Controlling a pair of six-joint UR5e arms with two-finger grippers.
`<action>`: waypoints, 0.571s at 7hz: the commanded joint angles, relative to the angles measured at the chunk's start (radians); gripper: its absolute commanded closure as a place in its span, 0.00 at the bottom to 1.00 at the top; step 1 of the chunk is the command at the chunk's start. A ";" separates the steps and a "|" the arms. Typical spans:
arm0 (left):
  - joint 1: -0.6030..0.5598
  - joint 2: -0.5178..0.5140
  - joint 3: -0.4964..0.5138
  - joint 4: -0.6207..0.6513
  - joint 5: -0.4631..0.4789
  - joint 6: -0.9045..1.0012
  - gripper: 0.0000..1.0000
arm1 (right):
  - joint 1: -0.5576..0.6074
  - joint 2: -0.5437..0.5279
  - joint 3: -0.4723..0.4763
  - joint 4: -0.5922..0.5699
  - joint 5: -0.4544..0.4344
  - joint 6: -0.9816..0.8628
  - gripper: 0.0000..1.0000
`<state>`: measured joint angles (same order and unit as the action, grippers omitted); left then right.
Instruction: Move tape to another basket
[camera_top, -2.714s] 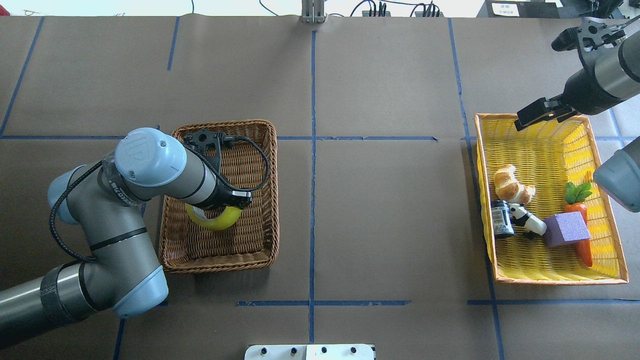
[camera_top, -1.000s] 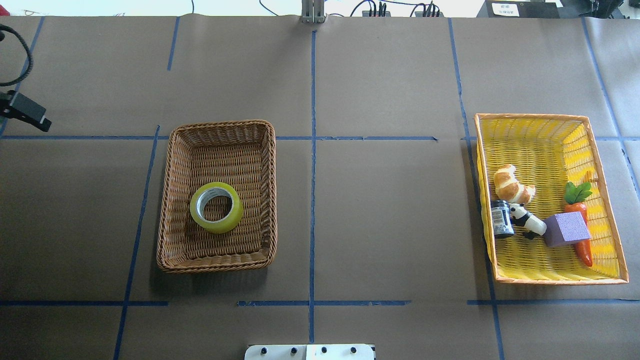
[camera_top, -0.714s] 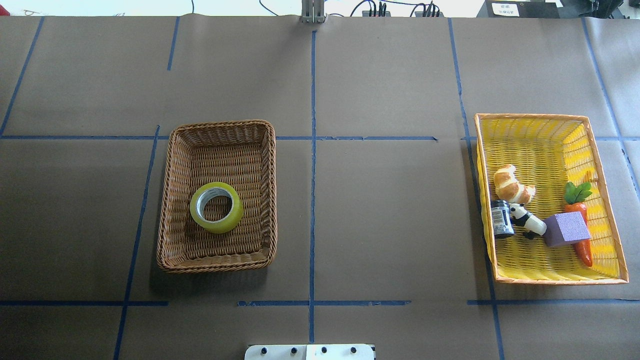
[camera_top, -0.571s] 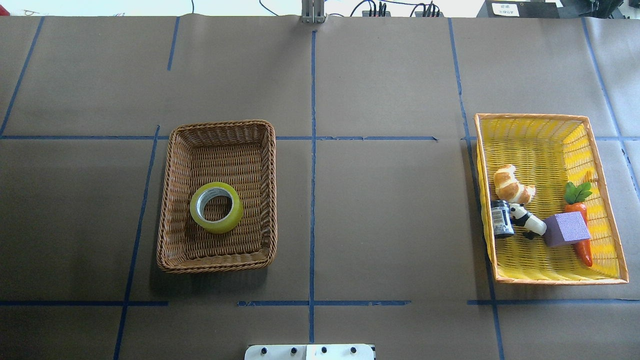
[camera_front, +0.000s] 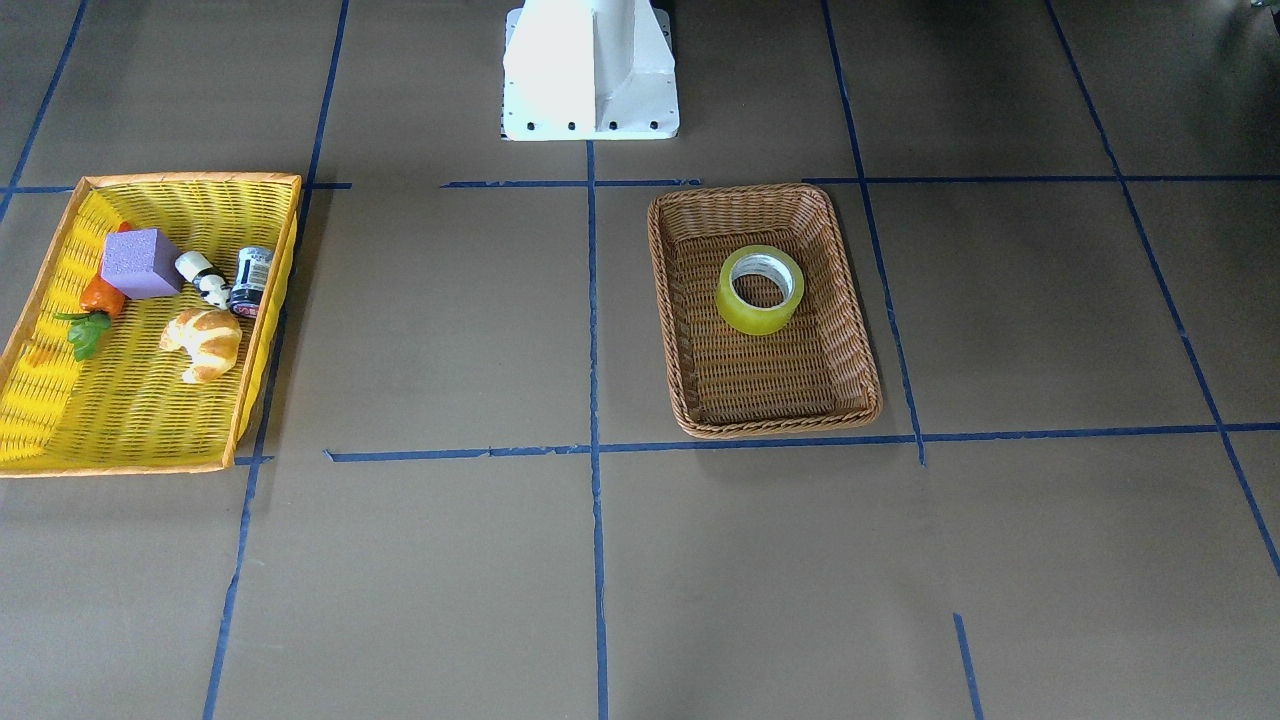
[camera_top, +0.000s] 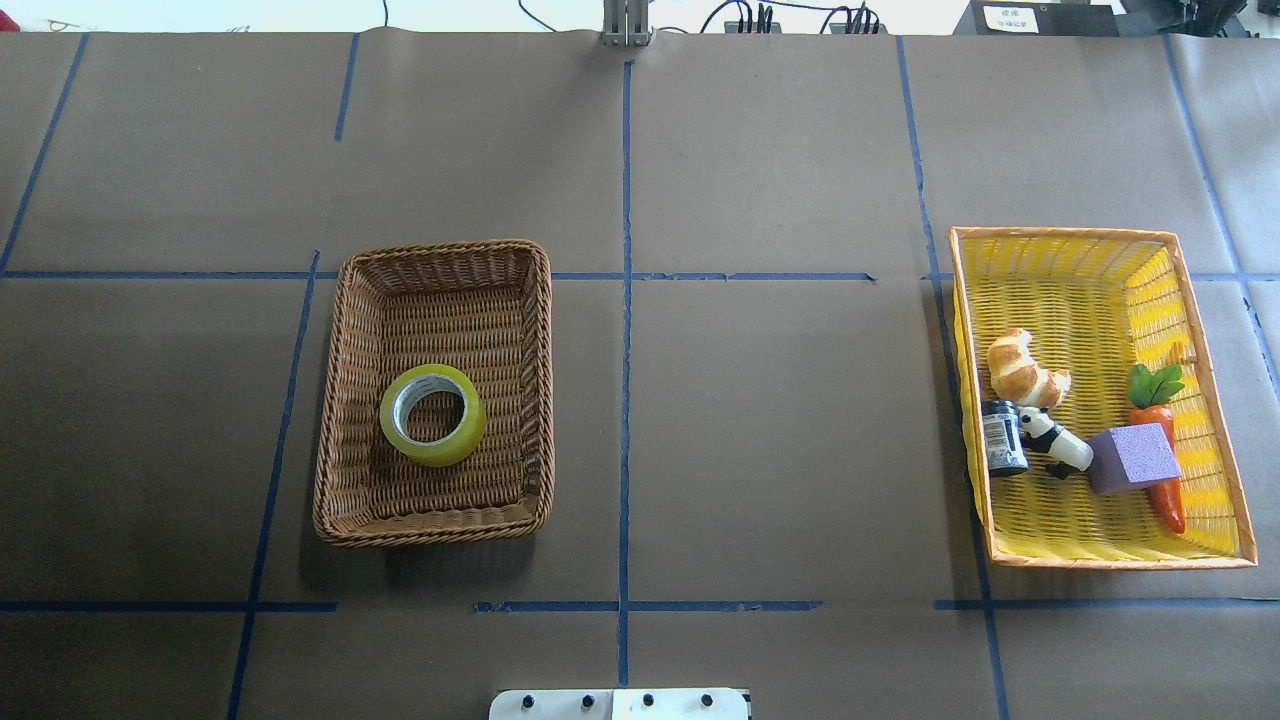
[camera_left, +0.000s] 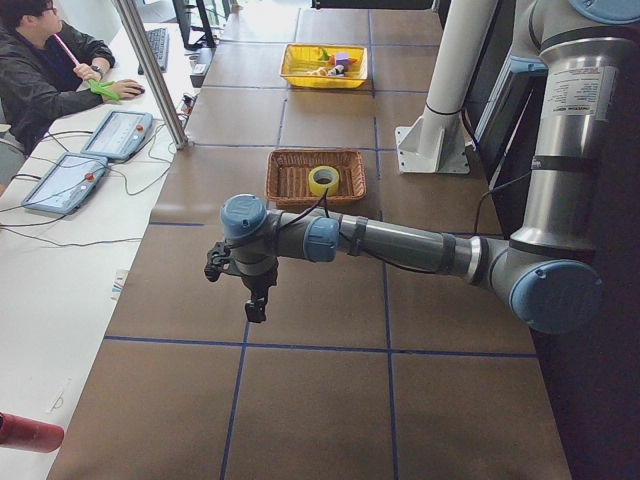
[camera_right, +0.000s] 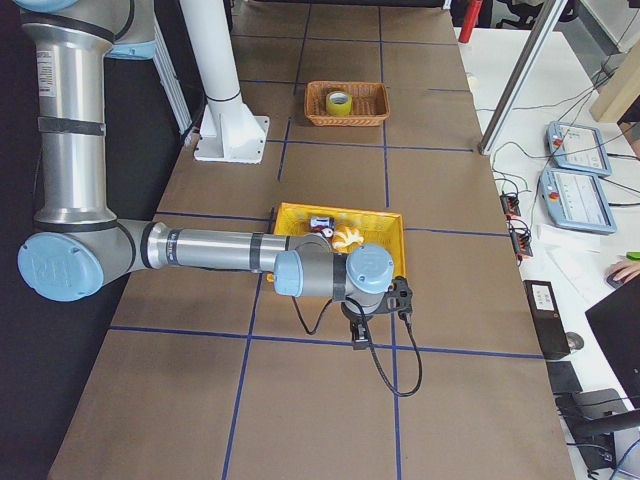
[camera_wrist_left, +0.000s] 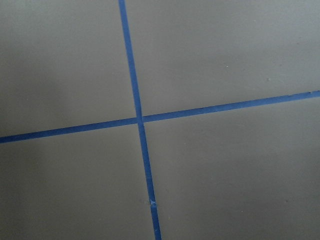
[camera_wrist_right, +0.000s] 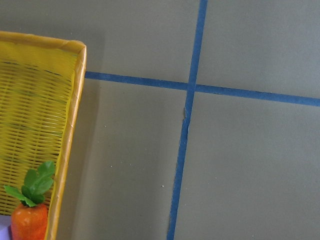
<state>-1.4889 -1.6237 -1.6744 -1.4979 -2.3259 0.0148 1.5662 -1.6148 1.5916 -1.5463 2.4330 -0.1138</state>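
**benchbot:** Quick one, where's the tape (camera_top: 440, 456) sitting right now?

**wickerfan:** It's lying flat, hole up, on the floor of the brown wicker basket (camera_top: 445, 250). It's in the half nearer the robot's base and looks clear of all four walls.

**benchbot:** And around that basket?

**wickerfan:** The basket sits on the brown desk (camera_top: 780, 430), with blue grid lines (camera_top: 625, 400) running near its long sides. Well apart from it, off toward the robot's right, there's a yellow basket (camera_top: 1060, 280). That one holds a croissant (camera_top: 1022, 368), a small dark can (camera_top: 1003, 437), a panda figure (camera_top: 1055, 443), a purple block (camera_top: 1130, 458) and a carrot (camera_top: 1168, 505).

**benchbot:** Pincers?

**wickerfan:** Both are well away from the wicker basket, and neither touches the tape. The left pincer (camera_left: 256, 310) hangs pointing down over bare desk, out past the wicker basket's left side. The right pincer (camera_right: 359, 338) hangs just past the yellow basket, on the side facing away from the wicker one. Each only shows up in a side view, so I honestly can't tell whether either one is wide or narrow.
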 joint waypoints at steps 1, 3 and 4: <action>-0.023 0.004 0.021 -0.002 0.002 0.001 0.00 | 0.015 0.000 -0.016 0.000 0.001 0.002 0.00; -0.036 0.004 0.035 -0.005 0.000 0.002 0.00 | 0.021 0.000 -0.018 0.000 0.000 0.003 0.00; -0.037 0.005 0.035 -0.005 0.000 0.002 0.00 | 0.034 0.001 -0.024 0.000 0.001 0.003 0.00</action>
<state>-1.5227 -1.6194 -1.6422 -1.5032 -2.3254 0.0167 1.5896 -1.6149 1.5730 -1.5463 2.4334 -0.1110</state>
